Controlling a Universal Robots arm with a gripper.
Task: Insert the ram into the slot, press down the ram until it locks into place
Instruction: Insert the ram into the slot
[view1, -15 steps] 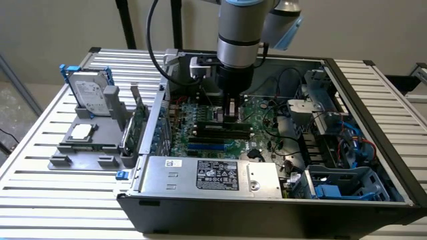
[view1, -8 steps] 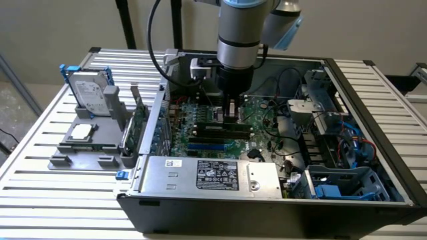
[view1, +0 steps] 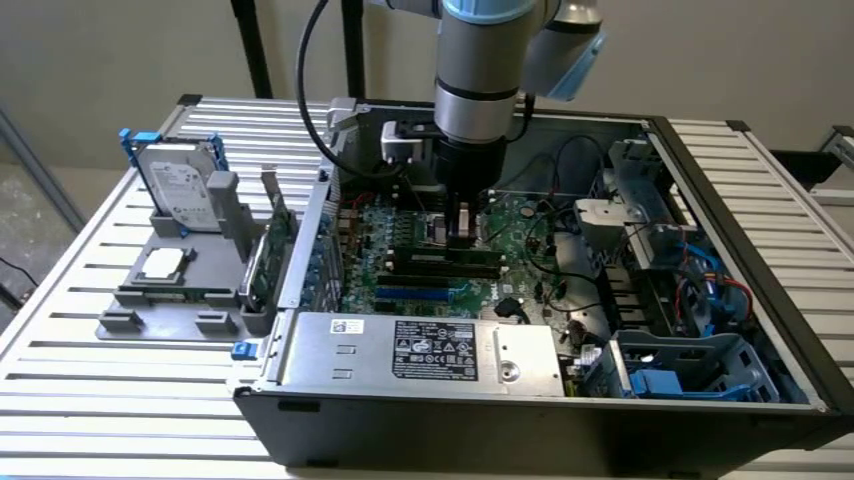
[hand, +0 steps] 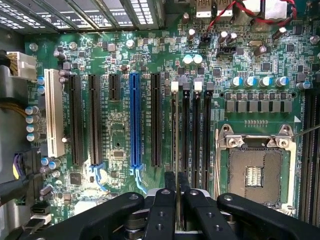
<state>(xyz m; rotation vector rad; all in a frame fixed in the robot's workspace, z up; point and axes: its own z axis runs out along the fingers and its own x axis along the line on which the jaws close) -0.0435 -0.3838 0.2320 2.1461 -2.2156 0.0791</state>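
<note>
My gripper (hand: 177, 181) hangs low inside the open computer case, right over the bank of black memory slots (hand: 186, 135). Its two black fingers (hand: 162, 210) stand almost together, with a thin board between them seen edge-on. That board is the ram (hand: 177, 202), and it runs in line with the slots. It sits over the slot (hand: 175, 130) with a white end clip, on the blue socket's side of the bank. In the exterior view the gripper (view1: 461, 228) sits just above the slots (view1: 441, 262) on the motherboard (view1: 400, 225). Whether the ram touches the slot I cannot tell.
The square metal CPU socket (hand: 255, 170) lies beside the slots. A blue socket (hand: 134, 120) and black expansion sockets lie on the other side. The power supply (view1: 420, 352) and drive cage (view1: 681, 365) border the board. A hard drive (view1: 180, 185) stands on a grey fixture at the exterior view's left.
</note>
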